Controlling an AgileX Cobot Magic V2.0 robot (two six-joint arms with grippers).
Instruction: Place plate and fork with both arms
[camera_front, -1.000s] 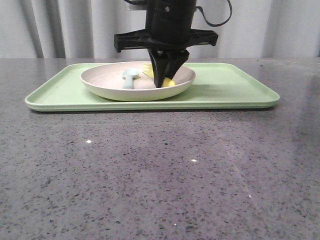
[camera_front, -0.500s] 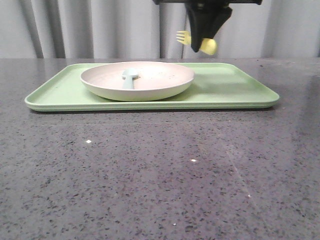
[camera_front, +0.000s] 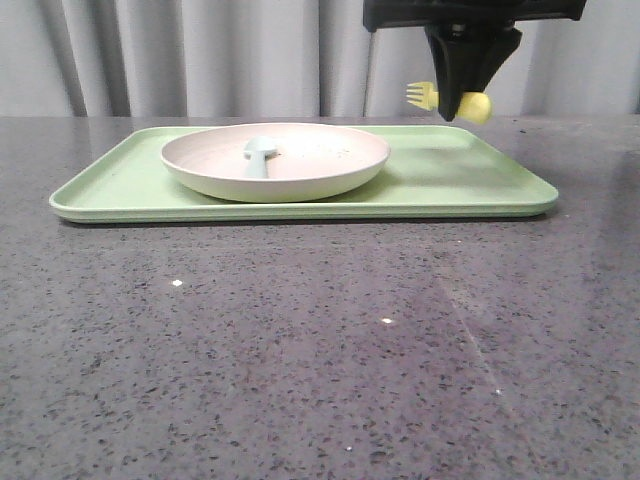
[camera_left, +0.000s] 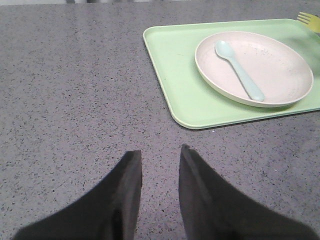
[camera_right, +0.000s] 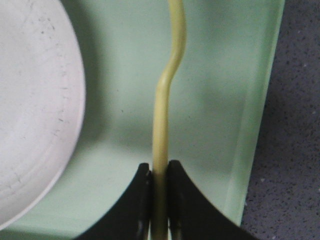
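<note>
The pale pinkish-cream plate (camera_front: 300, 170) sits on the left half of the light-green tray (camera_front: 470, 185), with a pale blue spoon (camera_front: 259, 154) lying in it. My right gripper (camera_front: 462, 112) is shut on the yellow fork (camera_front: 422, 96) and holds it in the air above the tray's right part, tines pointing left. In the right wrist view the fork (camera_right: 167, 90) runs out from the shut right gripper (camera_right: 160, 167) over bare tray beside the plate (camera_right: 35, 110). My left gripper (camera_left: 160, 156) is open and empty over the grey table, short of the tray (camera_left: 175, 75) and plate (camera_left: 280, 65).
The tray's right half (camera_front: 480, 160) is bare green surface. A grey speckled tabletop (camera_front: 320, 340) stretches in front of the tray. Grey curtains (camera_front: 200, 55) hang behind. The tray's right rim (camera_right: 250, 150) borders the table in the right wrist view.
My right gripper took the fork out of the plate, lifted it and carried it to the right, then came slightly lower over the tray's right part. The plate and spoon stayed put.
</note>
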